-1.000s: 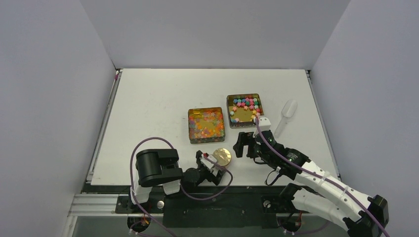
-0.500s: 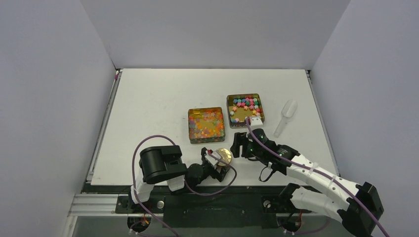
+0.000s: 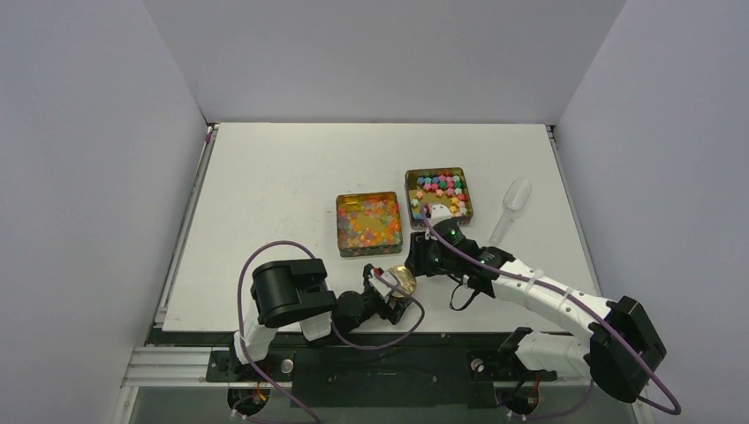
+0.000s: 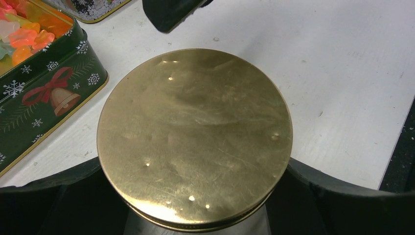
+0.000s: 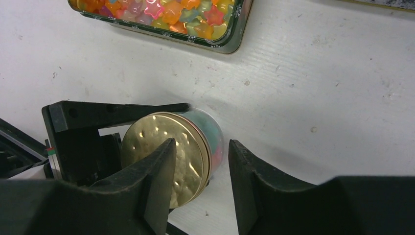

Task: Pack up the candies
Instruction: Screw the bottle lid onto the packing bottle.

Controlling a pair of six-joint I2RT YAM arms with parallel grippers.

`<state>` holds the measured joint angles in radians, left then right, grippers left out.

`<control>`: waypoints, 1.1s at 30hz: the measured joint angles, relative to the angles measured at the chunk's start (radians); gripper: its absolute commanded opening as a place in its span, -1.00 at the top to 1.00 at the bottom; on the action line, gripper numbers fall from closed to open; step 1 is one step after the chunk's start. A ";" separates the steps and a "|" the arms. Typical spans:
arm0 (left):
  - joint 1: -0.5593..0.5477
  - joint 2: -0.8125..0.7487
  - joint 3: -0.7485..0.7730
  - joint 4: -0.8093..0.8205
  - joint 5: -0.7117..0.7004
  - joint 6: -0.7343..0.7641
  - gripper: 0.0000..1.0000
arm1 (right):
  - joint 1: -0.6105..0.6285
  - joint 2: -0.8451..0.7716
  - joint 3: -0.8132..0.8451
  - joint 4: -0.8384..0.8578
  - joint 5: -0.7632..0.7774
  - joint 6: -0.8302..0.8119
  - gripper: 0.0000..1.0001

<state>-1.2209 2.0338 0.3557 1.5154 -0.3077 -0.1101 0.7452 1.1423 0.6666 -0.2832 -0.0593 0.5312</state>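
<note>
- The left gripper (image 4: 193, 169) flanks a small clear jar (image 5: 214, 134) capped by a gold lid (image 4: 195, 132), its fingers against the sides; whether they squeeze cannot be told.
- The right gripper (image 5: 201, 147) hangs over the same jar, jaws parted, holding nothing.
- The candies (image 5: 166, 12) lie in two open tins on the white table (image 3: 283, 194): glossy ones in the green tin (image 4: 49, 98) just behind the jar, opaque ones in the far tin (image 3: 437, 170).
- A clear scoop (image 3: 512, 205) rests beside the far tin.
</note>
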 measured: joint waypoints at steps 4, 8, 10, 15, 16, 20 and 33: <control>0.001 0.005 -0.003 0.006 0.006 0.000 0.29 | -0.006 0.039 0.001 0.015 -0.021 -0.015 0.30; 0.002 0.005 -0.003 0.007 0.009 -0.001 0.34 | -0.006 0.066 0.001 0.027 -0.033 -0.027 0.40; 0.003 0.006 -0.003 0.007 0.012 -0.001 0.35 | -0.007 0.080 0.001 0.036 -0.040 -0.031 0.43; 0.003 0.006 -0.003 0.008 0.015 -0.002 0.35 | -0.007 0.098 0.001 0.058 -0.061 -0.042 0.47; 0.003 0.007 -0.003 0.008 0.015 -0.002 0.35 | -0.007 0.098 0.001 0.061 -0.062 -0.042 0.48; 0.003 0.007 -0.003 0.008 0.015 -0.002 0.35 | -0.007 0.098 0.001 0.067 -0.074 -0.046 0.50; 0.003 0.008 -0.003 0.009 0.016 -0.002 0.36 | -0.007 0.095 -0.029 0.115 -0.103 -0.044 0.57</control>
<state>-1.2175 2.0415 0.3523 1.5242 -0.2920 -0.1123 0.7383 1.2377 0.6373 -0.1680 -0.1627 0.4870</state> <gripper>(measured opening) 0.789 0.219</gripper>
